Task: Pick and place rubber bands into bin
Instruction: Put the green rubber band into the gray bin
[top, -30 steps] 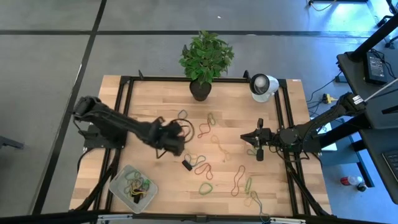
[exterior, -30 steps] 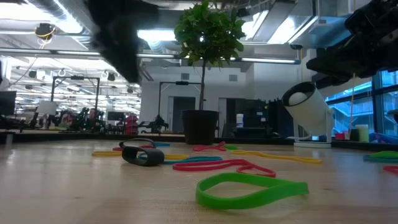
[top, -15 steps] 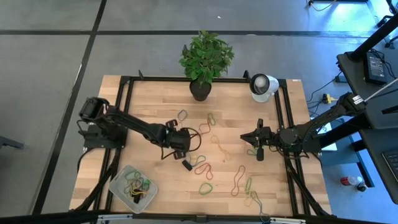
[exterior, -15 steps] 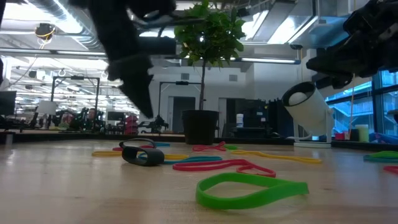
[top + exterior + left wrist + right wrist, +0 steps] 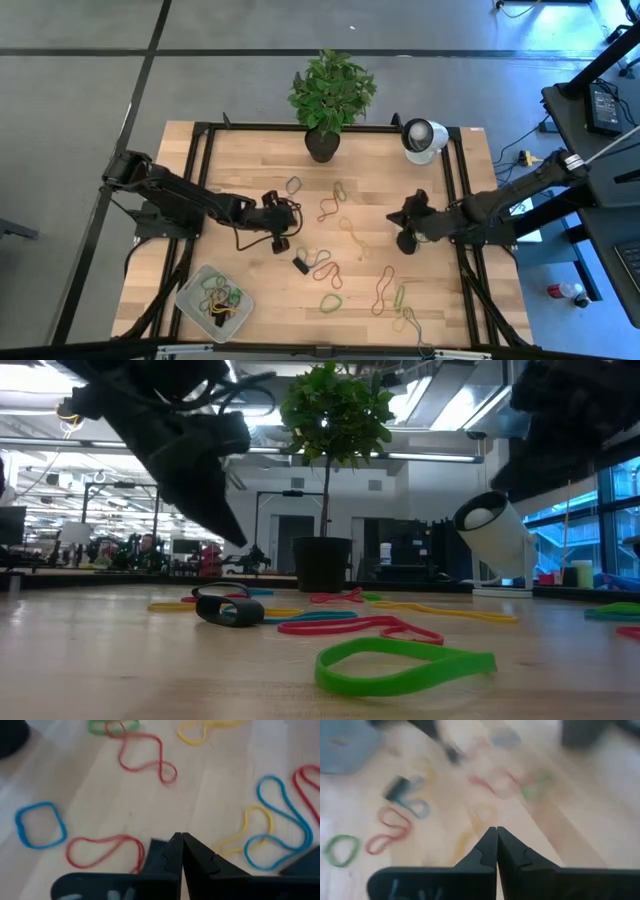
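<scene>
Several rubber bands lie flat and scattered on the wooden table, among them a green one (image 5: 331, 300) (image 5: 405, 665), a red one (image 5: 105, 851) and a blue one (image 5: 40, 825). The bin (image 5: 190, 292) stands at the near left with several bands inside. My left gripper (image 5: 287, 232) (image 5: 181, 837) hangs shut above the table's middle, over the bands, with nothing between its fingers. My right gripper (image 5: 402, 238) (image 5: 496, 830) is shut too, raised at the right of the middle and pointing toward the bands, holding nothing.
A small black block (image 5: 300, 265) (image 5: 228, 610) lies among the bands. A potted plant (image 5: 322, 145) and a white round device (image 5: 422, 138) stand at the far edge. Black frame rails (image 5: 200, 180) run along the table's sides.
My left gripper has come down toward the bands at the table's middle and tipped, while its arm has drawn back toward the left edge. My right gripper has stayed at about the same height and rolled about its own axis.
</scene>
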Robot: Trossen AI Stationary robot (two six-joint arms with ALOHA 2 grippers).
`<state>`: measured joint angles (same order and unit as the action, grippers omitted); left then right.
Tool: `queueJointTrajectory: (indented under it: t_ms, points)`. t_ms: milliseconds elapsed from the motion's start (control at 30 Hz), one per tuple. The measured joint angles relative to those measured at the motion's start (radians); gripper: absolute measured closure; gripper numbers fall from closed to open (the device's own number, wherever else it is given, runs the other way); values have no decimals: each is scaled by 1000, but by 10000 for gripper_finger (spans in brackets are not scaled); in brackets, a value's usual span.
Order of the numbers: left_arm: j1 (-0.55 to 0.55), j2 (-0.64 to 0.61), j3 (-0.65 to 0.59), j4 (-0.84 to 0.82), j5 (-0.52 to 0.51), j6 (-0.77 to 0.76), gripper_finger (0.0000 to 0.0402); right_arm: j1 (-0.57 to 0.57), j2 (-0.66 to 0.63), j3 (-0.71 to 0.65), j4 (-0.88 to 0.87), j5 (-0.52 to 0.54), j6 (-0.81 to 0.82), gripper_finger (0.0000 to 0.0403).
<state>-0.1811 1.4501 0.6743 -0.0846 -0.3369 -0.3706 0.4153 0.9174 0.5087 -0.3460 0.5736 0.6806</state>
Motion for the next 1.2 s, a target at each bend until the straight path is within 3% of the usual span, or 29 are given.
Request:
queueJointTrajectory:
  t_ms: [133,267,400,533,1000,1200]
  points:
    - [-2,-19,0,5,-12,-38,396,0,99,169,-387,-62,305,394]
    - [-32,-15,-1,5,11,-86,393,8,180,255,-569,-191,428,392]
    - [-63,-15,-1,6,18,-35,391,21,224,276,-592,-311,436,392]
    - [-70,-15,-1,6,18,49,395,28,246,275,-595,-368,451,392]
    - [-62,-15,-1,18,5,19,395,110,266,273,-616,-376,574,391]
    - [-31,-15,-1,102,160,35,393,110,265,260,-674,-373,676,391]
